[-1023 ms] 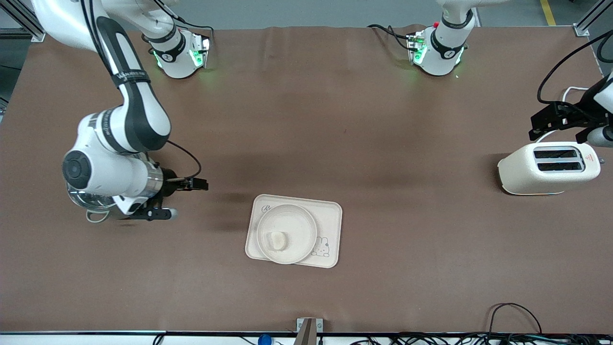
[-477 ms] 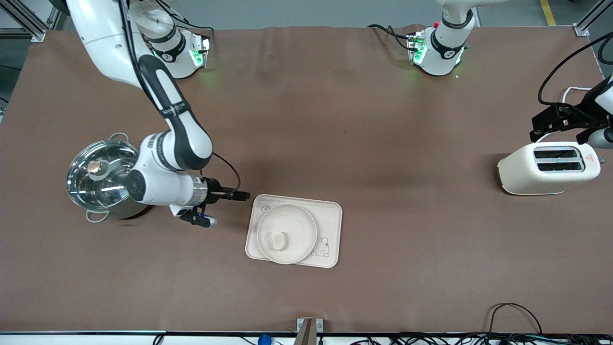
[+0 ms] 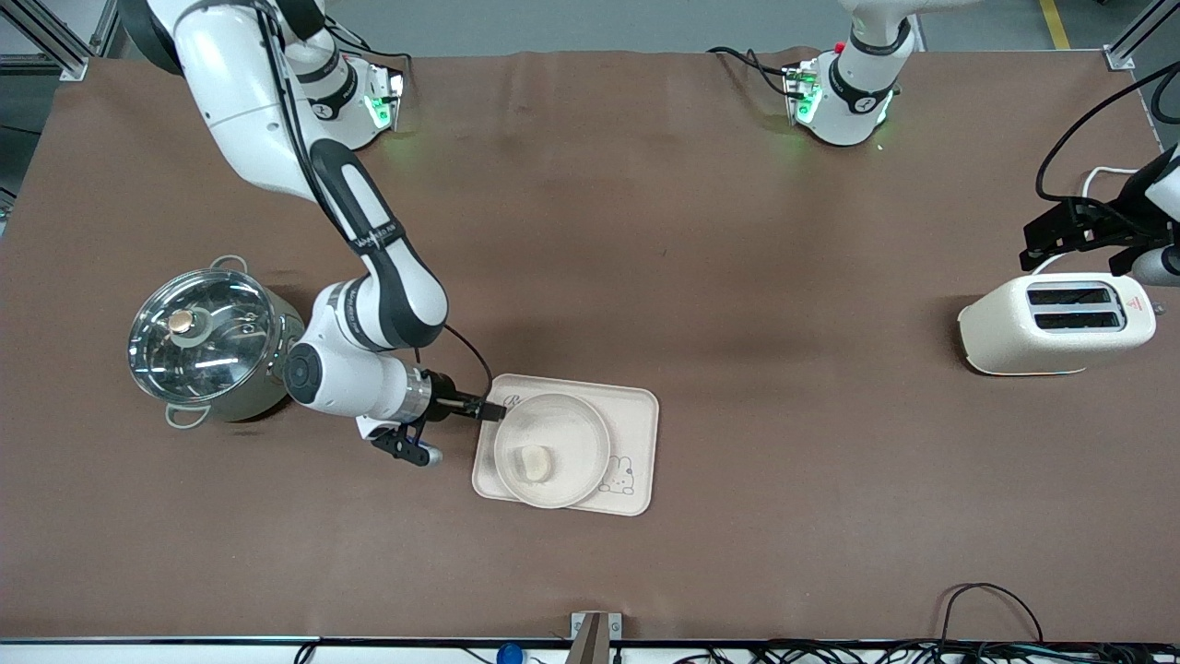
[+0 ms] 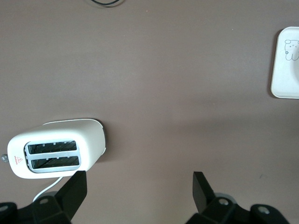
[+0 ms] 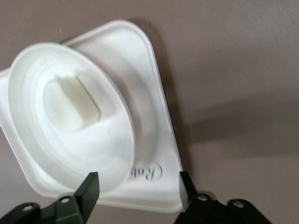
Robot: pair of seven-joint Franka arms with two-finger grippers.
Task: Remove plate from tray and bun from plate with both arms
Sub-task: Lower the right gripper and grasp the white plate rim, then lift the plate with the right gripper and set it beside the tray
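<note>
right gripper (image 3: 493, 410): spread wide at the tray (image 3: 636, 415) corner, beside the plate (image 3: 576, 429)
bun (image 3: 533, 461): on plate
pot (image 3: 207, 341): near right arm's elbow
left gripper (image 4: 140, 186): held wide over toaster (image 3: 1056, 323), waiting

The right arm is swinging across the surface from its own end toward the middle. Its wrist, which a second ago was covering the steel pot (image 3: 214, 343), is now clear of it, leaving the glass-lidded pot fully exposed. The right gripper (image 3: 493, 410) is arriving over the corner of the rabbit tray (image 3: 634, 433) that lies toward the right arm's end, close to the rim of the plate (image 3: 590, 433). In the right wrist view its open fingers (image 5: 88, 189) are now framing that tray corner and the plate edge, with the bun (image 5: 72, 102) showing on the plate.
</note>
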